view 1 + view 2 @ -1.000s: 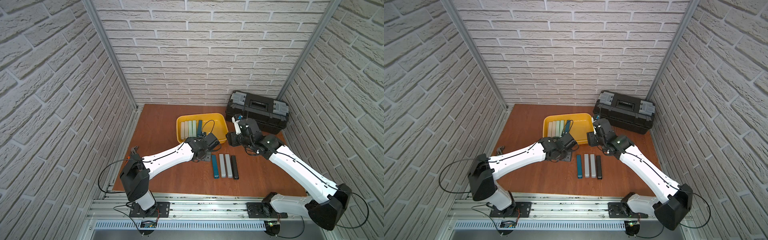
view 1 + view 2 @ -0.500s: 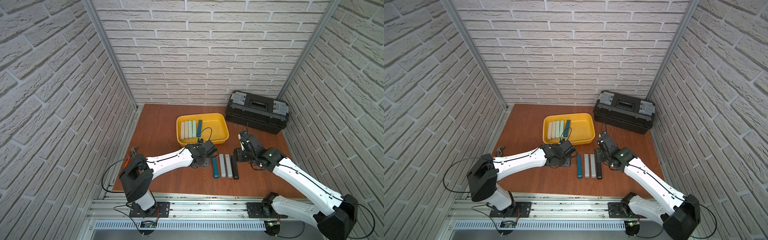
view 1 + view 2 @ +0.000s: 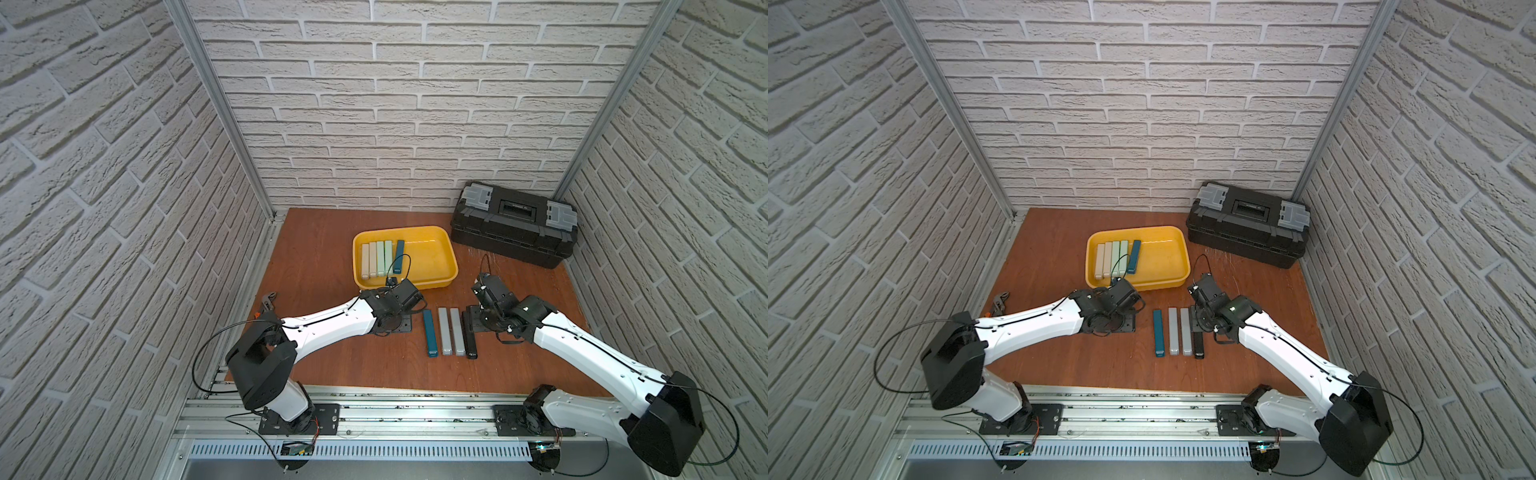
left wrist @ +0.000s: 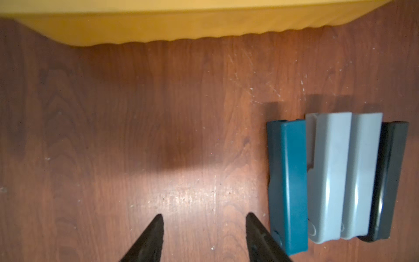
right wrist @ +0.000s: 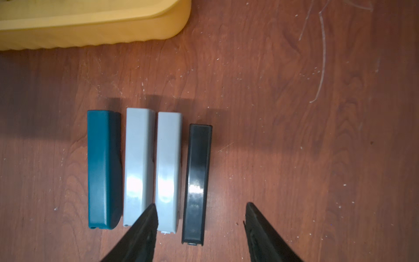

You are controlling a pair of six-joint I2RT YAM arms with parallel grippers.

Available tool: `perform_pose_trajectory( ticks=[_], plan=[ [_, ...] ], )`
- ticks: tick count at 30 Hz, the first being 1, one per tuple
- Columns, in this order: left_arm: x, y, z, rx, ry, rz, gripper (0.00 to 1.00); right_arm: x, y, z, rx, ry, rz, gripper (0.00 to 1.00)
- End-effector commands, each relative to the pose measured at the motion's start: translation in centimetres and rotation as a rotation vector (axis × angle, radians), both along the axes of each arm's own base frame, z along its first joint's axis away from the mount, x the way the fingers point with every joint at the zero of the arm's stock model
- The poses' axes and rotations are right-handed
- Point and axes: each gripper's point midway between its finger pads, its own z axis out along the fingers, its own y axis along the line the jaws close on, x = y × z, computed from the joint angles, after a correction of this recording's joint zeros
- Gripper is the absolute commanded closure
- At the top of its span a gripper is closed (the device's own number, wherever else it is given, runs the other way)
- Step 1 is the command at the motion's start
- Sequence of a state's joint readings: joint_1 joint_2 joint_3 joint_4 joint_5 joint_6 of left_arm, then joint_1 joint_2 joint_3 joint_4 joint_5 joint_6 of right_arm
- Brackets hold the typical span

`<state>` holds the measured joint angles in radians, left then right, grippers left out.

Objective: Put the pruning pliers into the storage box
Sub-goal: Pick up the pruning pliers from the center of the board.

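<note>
Across the tabletop, both arms have drawn back toward 6 o'clock. A second ago they crowded the storage box; now they flank the four pruning pliers lying loose in a row on its 6 o'clock side. Five stored bars lie side by side in the box's 9 o'clock half, so I judge the task just past halfway, with a fresh pick beginning.

The left tool hangs empty over bare wood, fingers apart, with the teal bar at the row's 9 o'clock end just beside one finger. The right tool has come to the 3 o'clock end, fingers apart and holding nothing. The black bar and the neighbouring grey bar both sit within its span, so black looks the likelier pick once the span is centred.

Both top views hide the fingers under the wrists, and the right arm covers the black bar's far end there; only the wrist cameras show the tools gaping. The right wrist view shows slim gaps between the bars, which the slanting left wrist view closes up. Only the top views show the box's contents and the black toolbox at 2 o'clock.
</note>
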<state>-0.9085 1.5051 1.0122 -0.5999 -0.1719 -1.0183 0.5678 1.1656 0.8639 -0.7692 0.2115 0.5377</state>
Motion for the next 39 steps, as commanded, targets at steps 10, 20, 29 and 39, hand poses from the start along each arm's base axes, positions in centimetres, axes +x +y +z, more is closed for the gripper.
perform_pose_trajectory(
  ticks=[10,20,29,39],
  plan=[
    [-1.1,7.5,3.1,-0.012,-0.071,0.191,0.41,0.3,10.2,-0.4,0.054,0.020,0.223,0.40],
    [-1.7,9.1,3.7,0.000,-0.109,0.184,0.41,0.9,13.3,-2.8,0.035,0.072,0.234,0.44],
    [-1.8,10.6,4.3,-0.040,-0.130,0.211,0.40,1.6,13.8,-4.8,-0.010,0.118,0.205,0.44],
    [-1.7,10.7,4.2,-0.041,-0.132,0.209,0.40,1.7,13.0,-6.1,-0.078,0.146,0.178,0.44]
  ],
)
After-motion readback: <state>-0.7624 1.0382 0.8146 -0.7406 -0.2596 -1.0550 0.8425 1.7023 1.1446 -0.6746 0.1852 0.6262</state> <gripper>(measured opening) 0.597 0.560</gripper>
